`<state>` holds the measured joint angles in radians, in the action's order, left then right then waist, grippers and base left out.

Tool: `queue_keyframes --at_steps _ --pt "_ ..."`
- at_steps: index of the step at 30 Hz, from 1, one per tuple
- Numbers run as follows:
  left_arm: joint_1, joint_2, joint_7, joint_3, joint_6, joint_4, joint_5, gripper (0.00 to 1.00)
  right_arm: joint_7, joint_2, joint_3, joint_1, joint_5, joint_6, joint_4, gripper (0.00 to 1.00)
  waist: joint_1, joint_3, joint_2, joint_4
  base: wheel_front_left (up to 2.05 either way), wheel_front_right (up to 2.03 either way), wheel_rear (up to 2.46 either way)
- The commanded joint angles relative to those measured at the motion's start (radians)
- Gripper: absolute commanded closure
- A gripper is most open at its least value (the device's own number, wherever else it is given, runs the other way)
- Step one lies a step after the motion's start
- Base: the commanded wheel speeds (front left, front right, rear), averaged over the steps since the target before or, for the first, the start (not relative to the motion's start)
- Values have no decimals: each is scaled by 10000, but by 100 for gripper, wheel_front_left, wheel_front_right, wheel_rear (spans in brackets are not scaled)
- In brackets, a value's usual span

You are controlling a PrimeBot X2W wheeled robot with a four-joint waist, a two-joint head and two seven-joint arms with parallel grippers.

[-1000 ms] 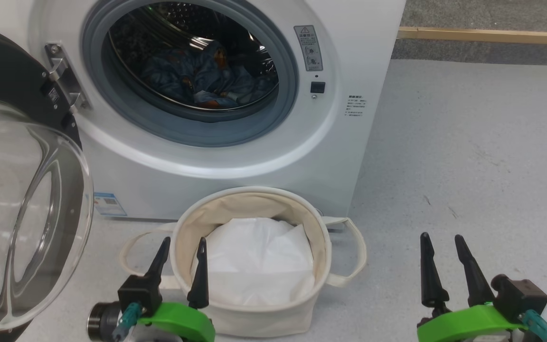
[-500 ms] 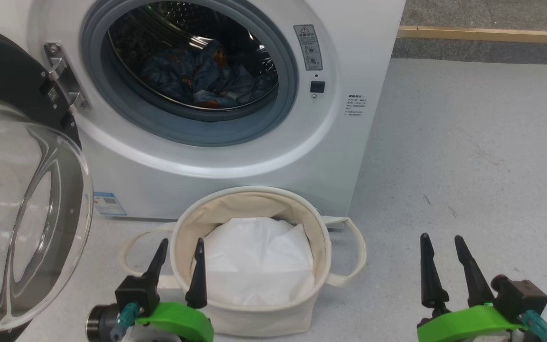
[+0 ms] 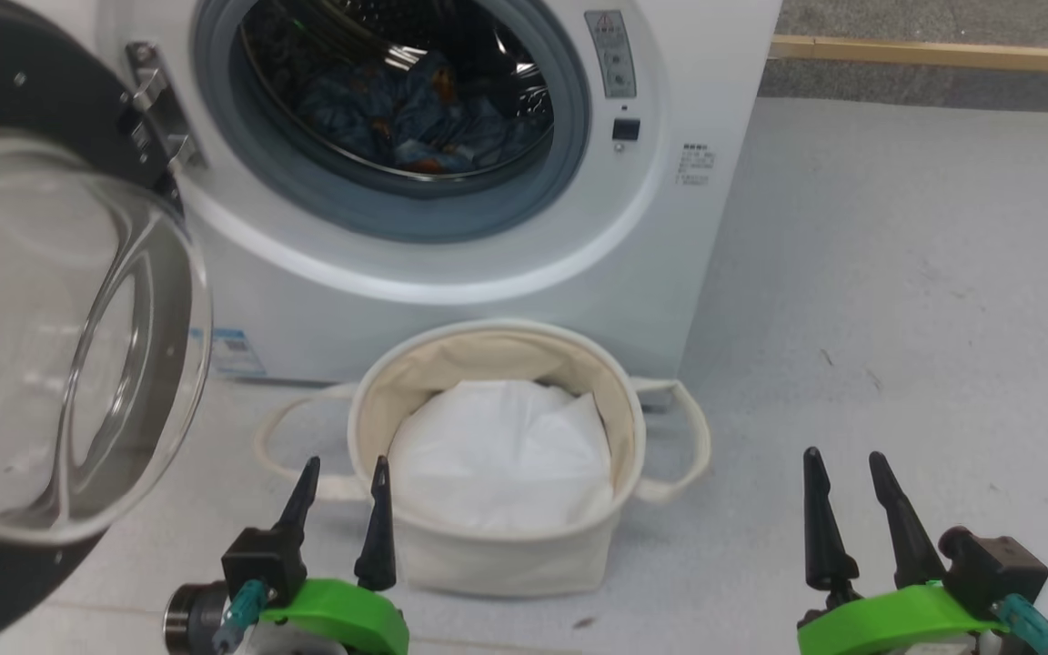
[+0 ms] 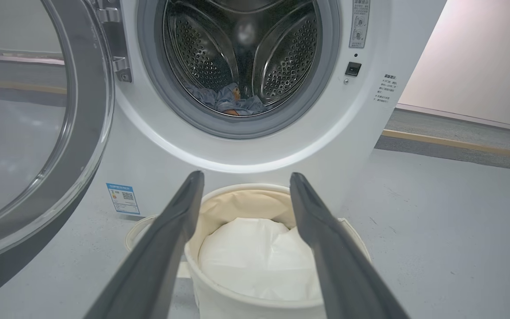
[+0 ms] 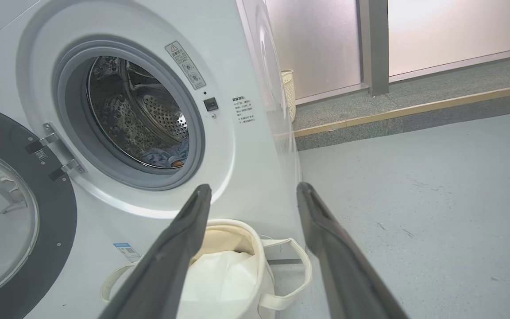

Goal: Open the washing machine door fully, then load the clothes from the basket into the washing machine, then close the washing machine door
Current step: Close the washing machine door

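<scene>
Comparing with a second ago, we see that our head view has shifted, so the white washing machine (image 3: 524,300) sits higher in it; the things themselves have not moved. Its door (image 3: 60,364) hangs wide open at our left. The canvas basket (image 3: 497,559) stands just before the machine, a white sheet (image 3: 501,455) inside. The clothes (image 3: 415,123), seemingly blue with orange prints, lie in the drum (image 4: 281,66), well beyond both grippers. Our left gripper (image 3: 346,466) hovers spread and empty by the basket's near side. Our right gripper (image 3: 844,455) is likewise spread, well apart from it over the floor (image 3: 897,273).

Warning triangle (image 5: 174,47) on the washing machine (image 3: 488,309) sticker (image 5: 185,65); wording illegible
</scene>
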<state>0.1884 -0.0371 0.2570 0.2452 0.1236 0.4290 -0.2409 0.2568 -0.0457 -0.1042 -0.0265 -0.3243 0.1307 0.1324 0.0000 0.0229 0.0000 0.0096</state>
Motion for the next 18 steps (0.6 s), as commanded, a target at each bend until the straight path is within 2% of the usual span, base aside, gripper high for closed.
queue_keyframes --at_steps 1,9,18 --pt "254 -131 47 -286 76 -256 30 0 49 -45 -250 153 -15 0 -272 0 0 2 0 -1 -231 188 43" --pt "269 -131 47 -160 247 -425 399 0 49 -45 -255 170 -19 0 -256 0 0 42 0 17 -201 178 23" --pt "257 -131 47 -40 267 -401 404 0 49 -45 -241 174 -4 0 -321 0 0 62 0 120 -82 82 0"
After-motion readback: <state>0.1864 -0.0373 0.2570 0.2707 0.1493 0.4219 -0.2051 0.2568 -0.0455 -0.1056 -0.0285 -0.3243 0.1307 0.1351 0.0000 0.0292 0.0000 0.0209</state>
